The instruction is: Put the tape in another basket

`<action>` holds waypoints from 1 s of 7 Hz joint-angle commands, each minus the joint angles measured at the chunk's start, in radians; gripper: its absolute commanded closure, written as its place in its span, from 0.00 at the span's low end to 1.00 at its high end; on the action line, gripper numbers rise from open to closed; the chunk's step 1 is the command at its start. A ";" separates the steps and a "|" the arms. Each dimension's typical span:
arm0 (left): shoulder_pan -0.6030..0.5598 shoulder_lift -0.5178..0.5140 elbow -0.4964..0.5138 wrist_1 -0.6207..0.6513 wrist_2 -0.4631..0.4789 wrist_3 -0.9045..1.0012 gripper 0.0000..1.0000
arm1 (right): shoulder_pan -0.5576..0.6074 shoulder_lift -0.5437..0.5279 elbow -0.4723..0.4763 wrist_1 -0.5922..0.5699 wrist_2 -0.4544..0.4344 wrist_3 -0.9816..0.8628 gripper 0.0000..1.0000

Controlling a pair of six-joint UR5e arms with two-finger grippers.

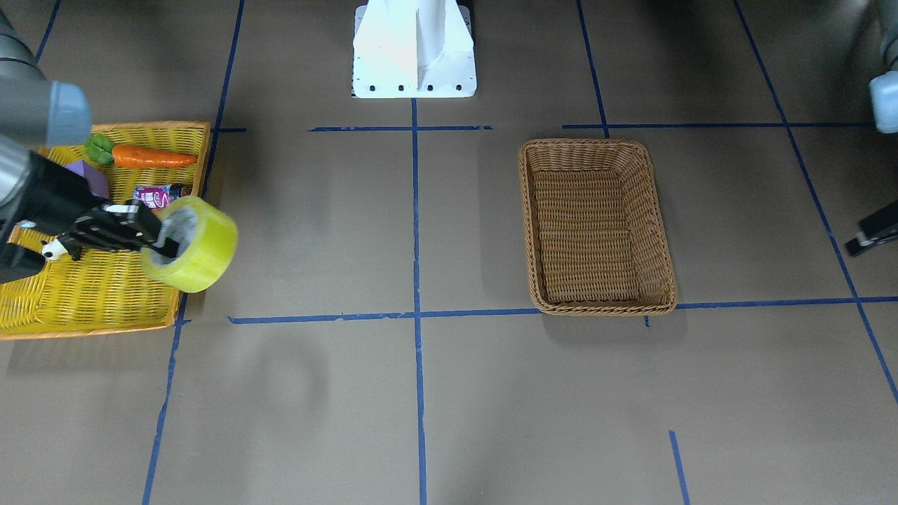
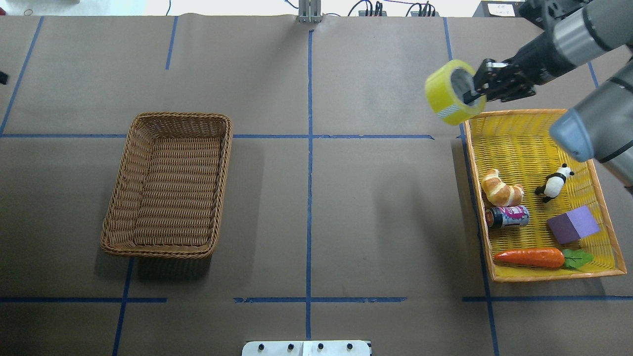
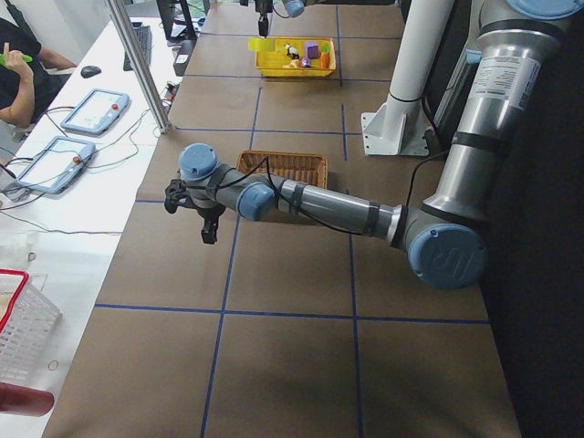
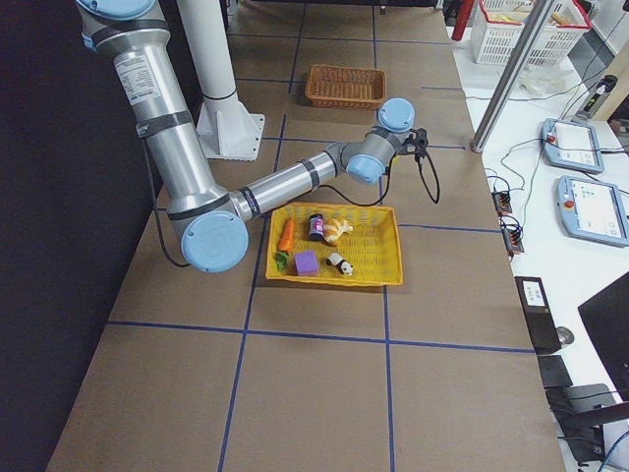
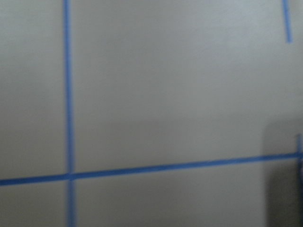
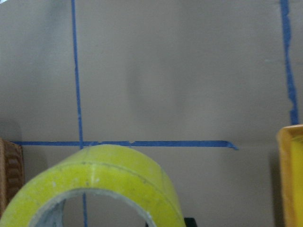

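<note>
The yellow-green tape (image 2: 447, 94) hangs in the air just past the far left corner of the yellow tray (image 2: 524, 133), over the table. My right gripper (image 2: 475, 92) is shut on the tape's wall, with one finger inside the grey-white core. The tape also shows in the front view (image 1: 200, 245) and fills the bottom of the right wrist view (image 6: 99, 179). The brown wicker basket (image 2: 158, 252) sits empty on the table's other half, far from the tape. Only a small part of my left gripper (image 1: 861, 244) shows, at the table's edge beyond the basket; it is open.
The yellow tray holds a croissant (image 2: 500, 188), a panda figure (image 2: 554, 183), a can (image 2: 507, 216), a purple block (image 2: 573, 224) and a carrot (image 2: 531, 257). The white robot base (image 1: 414, 49) stands at the table's middle edge. Blue tape lines cross the brown tabletop.
</note>
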 commanded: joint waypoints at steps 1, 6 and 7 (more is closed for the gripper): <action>0.151 -0.053 -0.001 -0.281 -0.002 -0.479 0.00 | -0.145 0.010 0.001 0.291 -0.165 0.348 0.99; 0.373 -0.110 -0.111 -0.820 0.038 -1.344 0.00 | -0.380 0.008 0.094 0.669 -0.447 0.748 0.99; 0.423 -0.113 -0.165 -0.904 0.139 -1.486 0.00 | -0.429 0.008 0.140 0.671 -0.499 0.771 0.99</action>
